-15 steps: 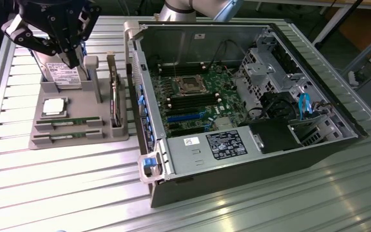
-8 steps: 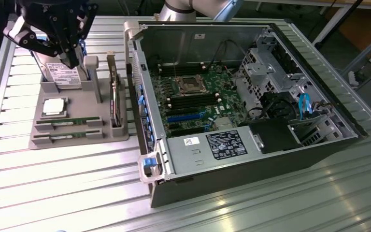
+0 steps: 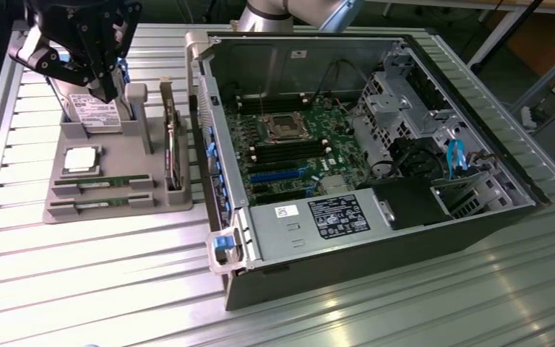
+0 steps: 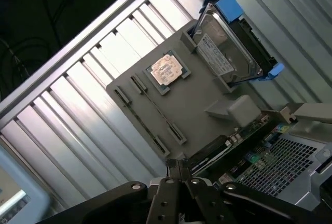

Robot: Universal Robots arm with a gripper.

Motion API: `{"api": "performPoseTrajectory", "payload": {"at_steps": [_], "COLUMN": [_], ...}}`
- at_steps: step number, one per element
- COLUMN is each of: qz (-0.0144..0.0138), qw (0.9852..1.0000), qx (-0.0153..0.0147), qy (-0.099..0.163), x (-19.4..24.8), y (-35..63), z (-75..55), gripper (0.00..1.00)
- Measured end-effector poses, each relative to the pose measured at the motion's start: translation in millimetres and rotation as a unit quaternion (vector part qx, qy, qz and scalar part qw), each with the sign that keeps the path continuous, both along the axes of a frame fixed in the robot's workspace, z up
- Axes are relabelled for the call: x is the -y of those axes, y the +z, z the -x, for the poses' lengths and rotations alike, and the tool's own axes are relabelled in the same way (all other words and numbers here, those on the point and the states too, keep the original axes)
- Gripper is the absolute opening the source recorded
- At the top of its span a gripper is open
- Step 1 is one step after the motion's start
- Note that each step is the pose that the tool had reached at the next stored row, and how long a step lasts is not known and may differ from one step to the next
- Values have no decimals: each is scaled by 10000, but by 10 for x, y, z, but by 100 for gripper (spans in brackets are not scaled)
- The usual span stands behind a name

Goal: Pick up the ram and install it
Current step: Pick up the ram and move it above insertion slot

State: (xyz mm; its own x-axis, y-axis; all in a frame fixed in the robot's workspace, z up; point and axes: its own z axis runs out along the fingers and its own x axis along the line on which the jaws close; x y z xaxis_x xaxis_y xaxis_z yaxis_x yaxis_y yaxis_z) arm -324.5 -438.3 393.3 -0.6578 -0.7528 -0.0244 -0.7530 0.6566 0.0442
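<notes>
The fingers [image 4: 173,169], closed and empty over the tray [image 3: 123,155], stood apart from the ram [image 3: 104,182]; descending unopened would likely strike it or the look-alike stick [image 3: 99,204].

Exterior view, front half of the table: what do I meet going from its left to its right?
ram sticks lying in the grey holder → upright expansion card → blue latch on the open case's edge → power supply → blue cables
</notes>
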Motion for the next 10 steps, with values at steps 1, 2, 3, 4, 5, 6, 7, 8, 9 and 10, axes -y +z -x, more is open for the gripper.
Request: {"api": "performPoseTrajectory", "payload": {"at_steps": [1, 2, 3, 4, 5, 6, 7, 8, 9, 10], "qz": [0, 0, 0, 0, 0, 0, 0, 0, 0, 0], "qw": [10000, 9999, 9997, 9994, 9990, 9988, 9983, 9978, 9975, 9968], "qx": [0, 0, 0, 0, 0, 0, 0, 0, 0, 0], "qy": [86, 142, 232, 352, 444, 494, 577, 663, 712, 802], "x": [0, 0, 0, 0, 0, 0, 0, 0, 0, 0], "y": [0, 0, -1, 0, 0, 0, 0, 0, 0, 0], "z": [0, 0, 0, 0, 0, 0, 0, 0, 0, 0], "gripper": [9, 9, 9, 9, 9, 9, 9, 9, 9, 9]}}
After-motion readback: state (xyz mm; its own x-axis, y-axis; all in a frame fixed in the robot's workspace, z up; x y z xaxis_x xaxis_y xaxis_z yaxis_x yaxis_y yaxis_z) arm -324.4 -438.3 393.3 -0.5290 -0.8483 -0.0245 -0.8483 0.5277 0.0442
